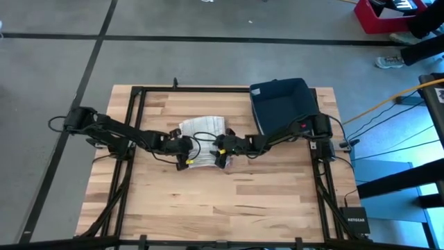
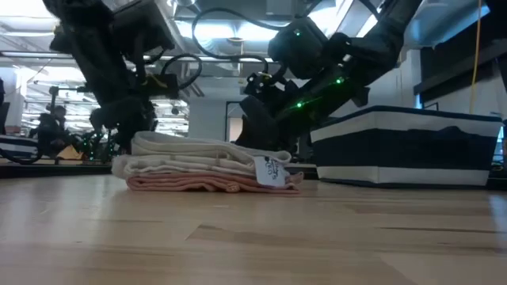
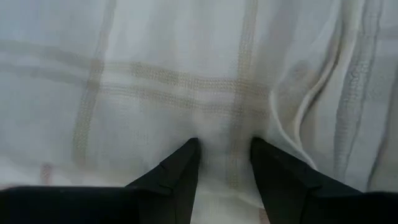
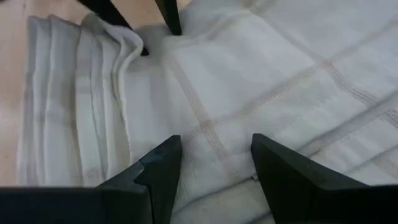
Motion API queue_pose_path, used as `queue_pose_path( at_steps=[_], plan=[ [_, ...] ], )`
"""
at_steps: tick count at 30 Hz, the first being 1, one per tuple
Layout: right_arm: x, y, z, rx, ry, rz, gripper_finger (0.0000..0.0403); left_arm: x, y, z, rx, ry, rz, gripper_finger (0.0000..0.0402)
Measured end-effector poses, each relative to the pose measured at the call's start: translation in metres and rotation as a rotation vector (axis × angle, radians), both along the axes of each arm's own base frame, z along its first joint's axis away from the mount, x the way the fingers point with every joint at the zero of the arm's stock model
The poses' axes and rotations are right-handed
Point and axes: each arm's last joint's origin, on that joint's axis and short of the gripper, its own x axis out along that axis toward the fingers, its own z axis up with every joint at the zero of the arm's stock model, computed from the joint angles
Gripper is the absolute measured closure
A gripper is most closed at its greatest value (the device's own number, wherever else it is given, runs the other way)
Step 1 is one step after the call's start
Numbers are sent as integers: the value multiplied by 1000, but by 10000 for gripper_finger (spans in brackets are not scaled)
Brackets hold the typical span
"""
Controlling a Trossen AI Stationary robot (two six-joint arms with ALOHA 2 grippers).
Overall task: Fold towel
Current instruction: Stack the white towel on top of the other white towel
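Now my left hand (image 3: 224,163) is part open at the white checked cloth towel (image 1: 203,139); my right hand (image 4: 214,163) hovers spread. Lifting unevenly could undo the fold.

towel (image 1: 203,141) left of bin (image 1: 284,103)

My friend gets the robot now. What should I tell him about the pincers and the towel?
Left pincer: down on the towel's left edge, fingers apart with cloth between them; it is not gripping.
Right pincer: over the towel's right side, fingers open, holding nothing.
Towel: mid-table between the two arms, already folded into a layered stack; its label shows at the near corner in the low view.
Dark bin: at the table's far right, behind the right arm.
Done: the towel is folded several times.
Left: probably lift both arms away and check that the stack is neat.
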Motion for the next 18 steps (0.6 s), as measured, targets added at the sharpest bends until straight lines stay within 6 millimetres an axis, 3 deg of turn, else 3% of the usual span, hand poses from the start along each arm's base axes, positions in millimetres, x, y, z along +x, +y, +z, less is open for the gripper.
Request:
queue_pose_path(
  at_steps=[4, 7, 12, 14, 18],
  plan=[
    [1, 0, 10, 4, -5, 9, 200, -2, -3, 33, -16, -23, 3, 260],
    [0, -1, 31, -13, -20, 21, 200, -5, -5, 62, -22, -118, 24, 260],
    [-13, 0, 75, -33, -26, 38, 201, 7, -8, 98, 50, -477, -13, 260],
    [-24, 5, 90, -31, 6, 55, 200, 12, -9, 92, 49, -494, -45, 260],
    [-40, 21, 103, -66, 71, 67, 201, 15, -7, 54, 16, -356, -87, 260]
  ],
)
